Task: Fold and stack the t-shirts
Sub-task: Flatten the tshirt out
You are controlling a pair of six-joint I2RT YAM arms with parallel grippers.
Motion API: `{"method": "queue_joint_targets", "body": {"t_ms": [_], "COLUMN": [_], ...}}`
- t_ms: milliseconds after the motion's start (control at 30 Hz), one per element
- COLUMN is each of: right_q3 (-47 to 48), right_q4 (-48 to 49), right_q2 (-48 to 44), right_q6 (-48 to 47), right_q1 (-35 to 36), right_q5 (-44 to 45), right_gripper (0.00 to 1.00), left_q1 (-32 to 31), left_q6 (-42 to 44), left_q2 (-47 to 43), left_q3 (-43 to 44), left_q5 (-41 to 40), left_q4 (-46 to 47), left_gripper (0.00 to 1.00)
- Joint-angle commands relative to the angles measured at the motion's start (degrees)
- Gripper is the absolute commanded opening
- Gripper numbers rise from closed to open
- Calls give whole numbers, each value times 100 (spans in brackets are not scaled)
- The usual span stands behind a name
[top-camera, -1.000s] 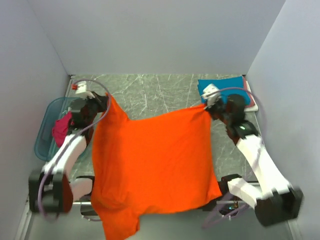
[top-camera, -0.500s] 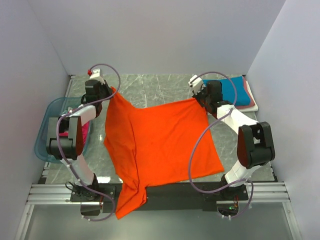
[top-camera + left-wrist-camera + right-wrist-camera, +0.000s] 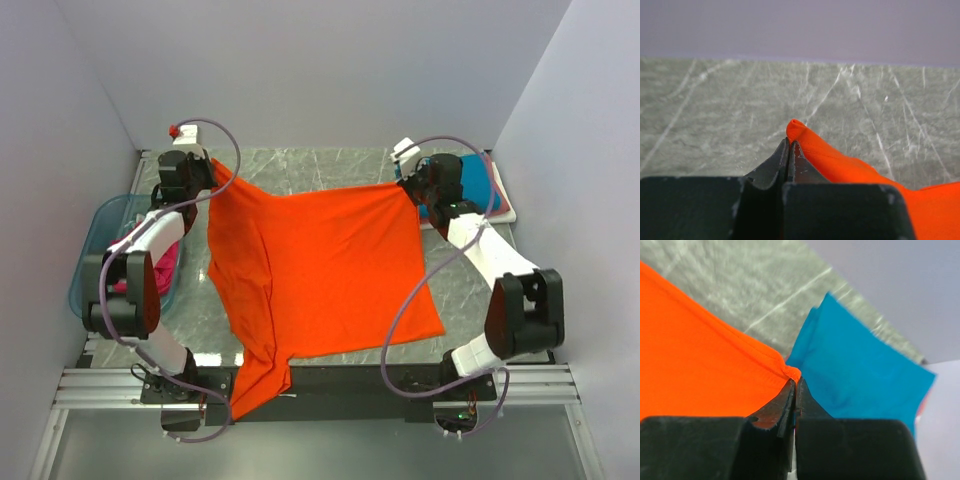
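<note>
Orange t-shirt point(image 3: 320, 270) lies spread across the middle of the marble-patterned table point(image 3: 330, 168), stretched between the two arms along its far edge. Its near part narrows and droops over the table's front edge between the arm bases.

The left gripper point(image 3: 790, 145) has its jaws pressed fully together on the far-left corner, and a small fold of orange cloth pokes out past the tips. The right gripper point(image 3: 795, 382) is likewise clamped tight, pinching the hem at the far-right corner.

Just beyond the right gripper, a teal t-shirt point(image 3: 855, 365) lies folded at the table's far-right corner, close to the orange corner; whether they touch is unclear.

Off the table's left side, a magenta t-shirt point(image 3: 170, 262) sits crumpled in a translucent blue tub point(image 3: 92, 240), partly hidden by the left arm.
</note>
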Motion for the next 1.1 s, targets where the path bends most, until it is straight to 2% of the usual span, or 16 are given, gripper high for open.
{"method": "queue_joint_targets", "body": {"t_ms": [0,133,333,433,567,733,833,967,1067], "right_q3": [30,47,214,521,1022,2444,3559,5508,6573], "right_q4": [17,-168,-851,-1501,-2320,-3584,-4271,-4860,-5072], "right_q2": [-580,-782,-1519,-2160,-3040,-3848,-4000,-3947,-3833], "right_q6": [14,93,102,-12,-153,66,250,497,506], "right_q1": [-56,-47,-3,137,383,533,533,516,324], "right_q5": [-214,-302,-618,-785,-864,-1057,-1154,-988,-891], "right_gripper": [0,0,0,0,0,0,0,0,0], "left_q1": [97,97,97,97,97,97,97,97,97], "left_q6": [254,96,-159,-353,-669,-819,-933,-1223,-1522], "left_q2": [-447,-438,-1210,-2106,-3942,-6093,-6834,-7109,-7092], "left_q3": [-96,-218,-464,-763,-1333,-1257,-844,7,525], "left_q5": [10,133,466,818,1117,1171,1144,1301,1459], "left_q4": [325,386,492,545,519,-357,-728,-801,-642], "left_gripper": [0,0,0,0,0,0,0,1,1]}}
